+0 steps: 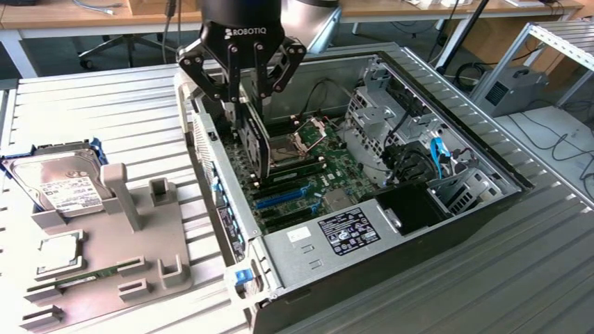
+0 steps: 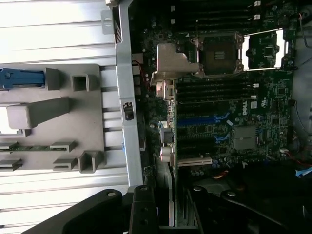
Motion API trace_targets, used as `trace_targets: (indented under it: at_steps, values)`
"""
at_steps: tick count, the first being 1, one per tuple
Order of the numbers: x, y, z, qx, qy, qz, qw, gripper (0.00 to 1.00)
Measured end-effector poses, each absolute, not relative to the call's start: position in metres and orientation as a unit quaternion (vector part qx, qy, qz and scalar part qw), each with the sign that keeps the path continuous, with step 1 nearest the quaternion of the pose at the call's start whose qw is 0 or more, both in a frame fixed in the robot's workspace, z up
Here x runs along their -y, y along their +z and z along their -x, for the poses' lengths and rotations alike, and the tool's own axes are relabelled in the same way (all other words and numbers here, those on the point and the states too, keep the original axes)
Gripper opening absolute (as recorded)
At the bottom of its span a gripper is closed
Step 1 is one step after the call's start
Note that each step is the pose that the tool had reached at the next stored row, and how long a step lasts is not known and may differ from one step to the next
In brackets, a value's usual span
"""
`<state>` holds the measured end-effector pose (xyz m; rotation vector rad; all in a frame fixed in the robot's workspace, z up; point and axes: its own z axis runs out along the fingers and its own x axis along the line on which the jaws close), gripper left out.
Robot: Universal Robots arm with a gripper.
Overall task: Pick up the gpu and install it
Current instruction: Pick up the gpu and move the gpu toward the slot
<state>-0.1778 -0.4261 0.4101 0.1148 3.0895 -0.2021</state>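
In the exterior view my gripper (image 1: 243,94) is shut on the gpu (image 1: 256,142), a thin dark card that hangs edge-down inside the open computer case (image 1: 464,132). The card's lower edge is just above the motherboard (image 1: 343,163), near the blue expansion slots (image 1: 278,198) and beside the case's rear wall. Whether it touches a slot I cannot tell. The wrist view looks down past my gripper (image 2: 173,212) along the card, whose grey metal end of the gpu (image 2: 169,63) stands over the motherboard (image 2: 234,112) and its blue slots (image 2: 200,120).
A grey holder tray (image 1: 139,243) lies at the exterior view's left on the slatted metal table (image 1: 102,104). It carries a silver hard drive (image 1: 63,184), a processor (image 1: 55,254) and a green memory stick (image 1: 88,278). Drive cages and cables (image 1: 436,156) fill the case's far end.
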Motion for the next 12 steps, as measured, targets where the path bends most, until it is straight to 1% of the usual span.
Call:
trace_targets:
  at_steps: [12]
  values:
    - [0.425, 0.41, 0.166, -0.996, -0.076, -0.037, 0.022, 0.29]
